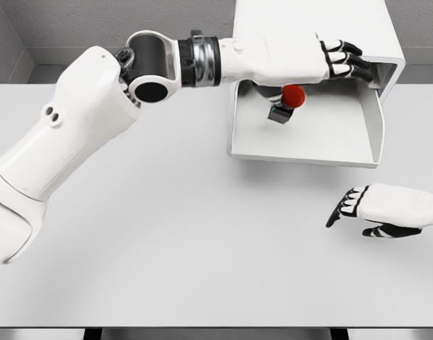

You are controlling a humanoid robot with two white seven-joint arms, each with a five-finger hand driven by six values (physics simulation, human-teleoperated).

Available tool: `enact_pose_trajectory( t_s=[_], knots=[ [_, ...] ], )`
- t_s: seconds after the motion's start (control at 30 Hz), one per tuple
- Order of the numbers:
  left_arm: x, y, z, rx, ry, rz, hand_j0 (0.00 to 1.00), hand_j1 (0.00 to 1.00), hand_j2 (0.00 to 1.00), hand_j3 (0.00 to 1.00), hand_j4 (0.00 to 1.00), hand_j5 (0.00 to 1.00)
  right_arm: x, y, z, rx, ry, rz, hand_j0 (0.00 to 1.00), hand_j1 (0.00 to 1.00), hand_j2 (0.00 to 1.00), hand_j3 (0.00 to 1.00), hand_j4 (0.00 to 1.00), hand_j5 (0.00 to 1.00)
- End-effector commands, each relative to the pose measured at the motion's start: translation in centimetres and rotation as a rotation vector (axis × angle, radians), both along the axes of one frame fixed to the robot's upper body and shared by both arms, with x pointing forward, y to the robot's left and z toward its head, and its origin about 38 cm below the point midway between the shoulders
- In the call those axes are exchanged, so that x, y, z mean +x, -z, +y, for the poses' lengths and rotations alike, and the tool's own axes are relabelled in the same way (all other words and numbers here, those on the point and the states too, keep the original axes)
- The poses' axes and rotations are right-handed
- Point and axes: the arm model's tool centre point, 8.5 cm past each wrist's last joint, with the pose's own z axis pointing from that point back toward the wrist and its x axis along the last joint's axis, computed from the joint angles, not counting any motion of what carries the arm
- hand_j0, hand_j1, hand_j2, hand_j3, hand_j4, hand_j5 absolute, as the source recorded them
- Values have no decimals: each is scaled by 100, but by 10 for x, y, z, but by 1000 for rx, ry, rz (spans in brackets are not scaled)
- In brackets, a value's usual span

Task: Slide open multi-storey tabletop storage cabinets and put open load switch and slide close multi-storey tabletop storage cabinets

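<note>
A white tabletop cabinet [315, 21] stands at the back right, its drawer [305, 152] pulled out toward me. Over the open drawer is the load switch [287, 103], a small dark block with a red round knob. My left hand [347, 60] reaches across over the back of the drawer, just above and right of the switch, fingers extended and holding it at the thumb side, under the palm. My right hand [351, 209] hovers over the table in front of the drawer's right corner, fingers relaxed and empty.
The white table [166, 248] spreads out in front of the cabinet. My left arm [96, 113] crosses the table's back left, from the lower left up to the drawer. Grey walls close off the back.
</note>
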Motion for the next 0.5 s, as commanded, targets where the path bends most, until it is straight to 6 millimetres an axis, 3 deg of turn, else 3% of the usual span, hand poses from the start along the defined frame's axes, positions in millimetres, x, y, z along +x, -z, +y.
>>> enact_pose_trajectory(
  t_s=[0.0,0.2,0.3,0.47],
  knots=[
    [0,-5,-2,-27,-2,0,100,100,100,100,100,100,1,1,3,19,2,0,73,73,73,73,73,73],
    [1,-6,-1,-28,-3,0,100,100,100,100,100,100,1,1,3,19,2,0,73,73,73,73,73,73],
    [-2,0,-9,53,-13,-43,100,100,100,100,100,100,1,0,3,19,2,-3,73,73,73,73,73,73],
    [8,-3,-3,42,-41,-29,100,100,100,100,100,100,1,0,3,19,2,-3,74,74,74,74,74,74]
  ],
)
